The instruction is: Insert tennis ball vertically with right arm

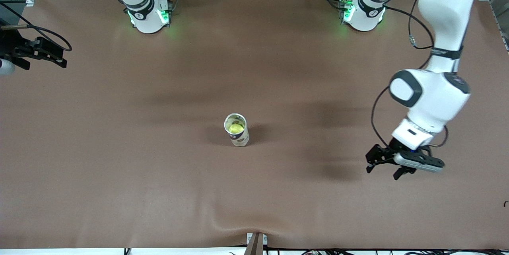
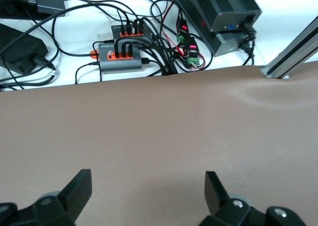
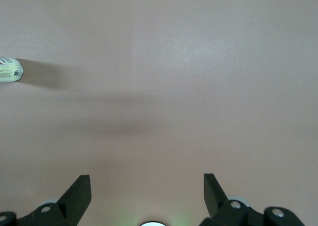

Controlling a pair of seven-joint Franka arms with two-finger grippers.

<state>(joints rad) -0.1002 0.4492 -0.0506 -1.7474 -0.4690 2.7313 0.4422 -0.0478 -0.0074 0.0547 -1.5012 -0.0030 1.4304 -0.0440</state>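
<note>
The tennis ball [image 1: 236, 128] sat inside an upright can [image 1: 237, 130] near the middle of the brown surface [image 1: 159, 88], its yellow top visible through the can's open mouth; the can stood alone, well apart from both arms. The left pincer [image 1: 383, 166] hung over bare surface toward the left arm's end, its fingers [image 2: 79, 188] spread wide with nothing between them; the left wrist view showed the surface's edge and, past it, a tangle of black cables [image 2: 149, 42] and a grey hub with orange ports [image 2: 121, 54]. The right pincer [image 1: 43, 54] waited at the right arm's end of the surface, near its edge; its fingers [image 3: 77, 193] were likewise spread and empty, and the base of the can [image 3: 10, 69] showed far off in the right wrist view.
</note>
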